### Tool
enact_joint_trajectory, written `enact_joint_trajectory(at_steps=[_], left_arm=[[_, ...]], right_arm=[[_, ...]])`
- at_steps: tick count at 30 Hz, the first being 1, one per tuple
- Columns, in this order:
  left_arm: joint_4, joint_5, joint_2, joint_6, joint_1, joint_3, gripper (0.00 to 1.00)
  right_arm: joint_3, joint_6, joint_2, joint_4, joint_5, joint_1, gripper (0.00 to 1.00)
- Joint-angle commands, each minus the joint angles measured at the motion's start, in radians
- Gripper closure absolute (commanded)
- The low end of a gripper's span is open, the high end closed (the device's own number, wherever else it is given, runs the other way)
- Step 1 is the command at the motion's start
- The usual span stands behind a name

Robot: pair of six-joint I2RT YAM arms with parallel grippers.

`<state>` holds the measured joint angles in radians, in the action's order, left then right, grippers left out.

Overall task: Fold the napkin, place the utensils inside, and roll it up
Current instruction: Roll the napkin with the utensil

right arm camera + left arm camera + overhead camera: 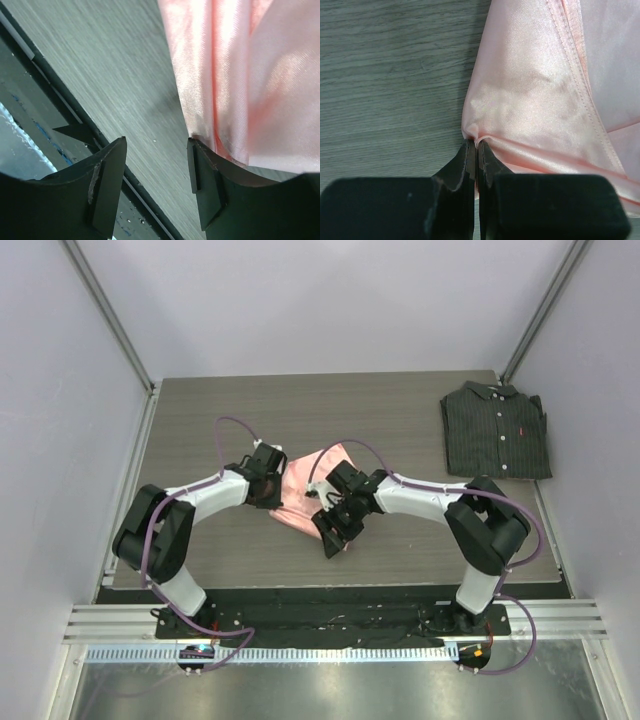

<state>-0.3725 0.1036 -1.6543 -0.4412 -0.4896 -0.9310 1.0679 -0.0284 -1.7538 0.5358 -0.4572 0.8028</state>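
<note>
Napkin [298, 498] sits mid-bench [200, 420], between the two arms. It's bunched and part folded, not flat, w/ a hemmed edge running diag across the left wrist view. Left pincer [476, 149] is closed tight on a puckered bit of the napkin's left edge, and cloth fans out from the tips. Right pincer [156, 146] is spread wide and grips nothing. Only bare bench shows in the gap; one finger [202, 175] is up against the napkin's near edge, w/ cloth draping just over it, and the other finger sits apart over the wood. Fork not visible in any view, maybe under the cloth or arms, can't tell. Dark striped shirt [495, 430] lies far right, well apart and not part of this. Step in hand looks like the fold, so the task is prob early: no neat fold, no roll. To do it well, the right pincer should shift sideways so the hem lands between both fingers, then go low to the bench and close on one layer only. The left should hold firm as the anchor so the satin doesn't slide. Lift both edges evenly, carry over, lay hem on hem and pull lightly taut to kill wrinkles. Risks: slippery cloth slipping out, or grabbing two layers at once.
</note>
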Motion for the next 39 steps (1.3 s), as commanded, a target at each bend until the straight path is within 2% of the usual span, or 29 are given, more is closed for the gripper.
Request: enact_joint_trajectory(at_steps=[1,4,7,10,12,15,17,19,28,39], left_arm=[[-0.031,0.004,-0.039,0.009,0.008,0.001,1.00],[-0.037,0.002,-0.045,0.010,0.008,-0.003,1.00],[-0.055,0.002,-0.051,0.007,0.008,-0.011,1.00],[-0.086,0.011,-0.059,-0.002,0.008,-0.028,1.00],[-0.101,0.010,-0.068,-0.008,0.009,-0.037,1.00],[-0.115,-0.001,-0.078,-0.016,0.009,-0.049,1.00],[-0.121,-0.010,-0.085,-0.019,0.011,-0.055,1.00],[-0.126,-0.022,-0.093,-0.021,0.013,-0.060,1.00],[-0.120,-0.045,-0.099,-0.024,0.020,-0.055,1.00],[-0.120,-0.053,-0.104,-0.022,0.023,-0.060,1.00]], right_arm=[[0.010,0.018,0.020,0.000,0.020,-0.017,0.41],[0.017,0.019,0.030,-0.002,-0.009,-0.017,0.41],[0.043,0.024,0.105,-0.002,-0.005,0.002,0.42],[0.063,0.051,0.194,-0.029,0.083,0.059,0.41],[0.046,0.059,0.243,-0.083,0.245,0.113,0.40],[-0.037,0.093,0.273,-0.255,0.441,0.173,0.40],[-0.130,0.142,0.280,-0.434,0.553,0.197,0.39],[-0.170,0.165,0.236,-0.547,0.584,0.213,0.39],[-0.138,0.205,0.057,-0.689,0.568,0.214,0.41],[-0.095,0.242,-0.041,-0.648,0.552,0.214,0.43]])
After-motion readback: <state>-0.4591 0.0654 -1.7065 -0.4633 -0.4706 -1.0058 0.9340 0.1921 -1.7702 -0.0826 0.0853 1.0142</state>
